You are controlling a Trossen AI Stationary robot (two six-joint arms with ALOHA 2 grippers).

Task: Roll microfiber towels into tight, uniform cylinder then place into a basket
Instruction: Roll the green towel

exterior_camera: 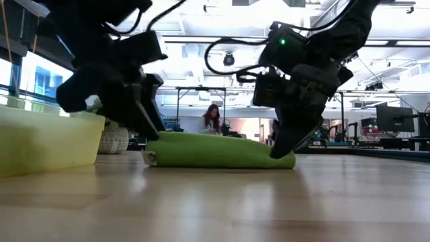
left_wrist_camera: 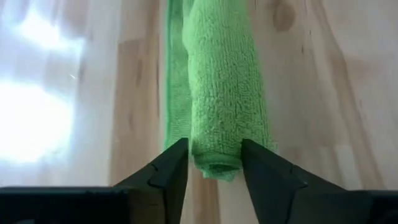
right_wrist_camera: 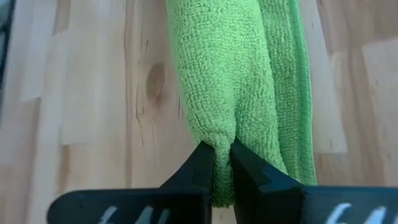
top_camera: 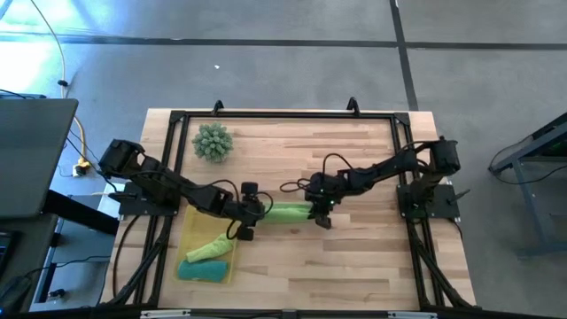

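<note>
A lime green microfiber towel, rolled into a cylinder, lies on its side at the middle of the wooden table. My left gripper stands at its left end, open, with one finger on each side of that end. My right gripper is shut on the right end. The yellow basket sits at the near left. It holds a second lime roll and a teal roll. My left gripper has a finger on each side of the roll's left end, slanting down along the roll; I cannot tell whether they touch it. My right gripper pinches a ridge of cloth at the roll's right end between its two fingers. The fingers slant down from the table's right, along the roll. The roll lies flat on the table.
A spiky pale-green potted plant sits at the far left of the table. A black frame runs round the table's edges. In the low view a person sits far off in the room behind. Bare wood lies to the near right.
</note>
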